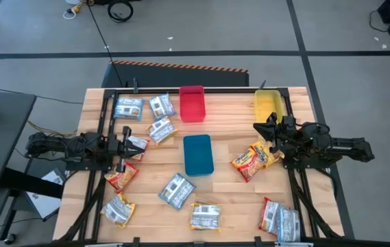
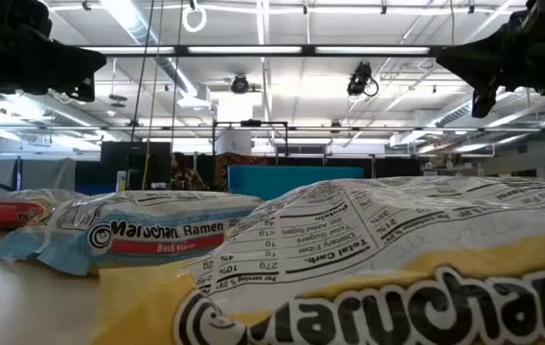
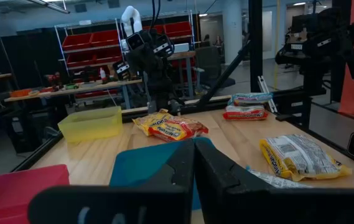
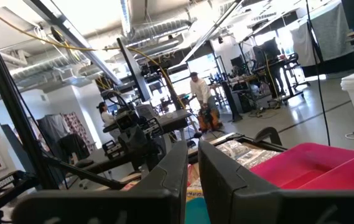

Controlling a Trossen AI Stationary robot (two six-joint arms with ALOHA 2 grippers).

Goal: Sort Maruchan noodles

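Note:
Several Maruchan noodle packets lie flat and scattered on the wooden table: blue-silver ones at the far left (image 1: pixel 127 108) and near the middle (image 1: pixel 177 190), a red-orange one (image 1: pixel 120 176) at the left, and a yellow-orange one (image 1: pixel 255 159) at the right. In the low view a yellow packet (image 2: pixel 377 268) lies closest, with a blue one (image 2: pixel 147 235) behind it. My left gripper (image 1: pixel 131 146) (image 3: pixel 194 155) hovers shut at the table's left side and points level. At the right side my right gripper (image 1: pixel 262 130) (image 4: pixel 193 155) hovers slightly open above the yellow-orange packet. Neither holds anything.
A blue tray (image 1: pixel 197 154) sits mid-table. A red tray (image 1: pixel 192 103) and a yellow tray (image 1: pixel 268 104) stand at the far edge. Black frame rails (image 1: pixel 297 185) run along the table's left and right sides. People (image 4: pixel 196 87) move in the room beyond.

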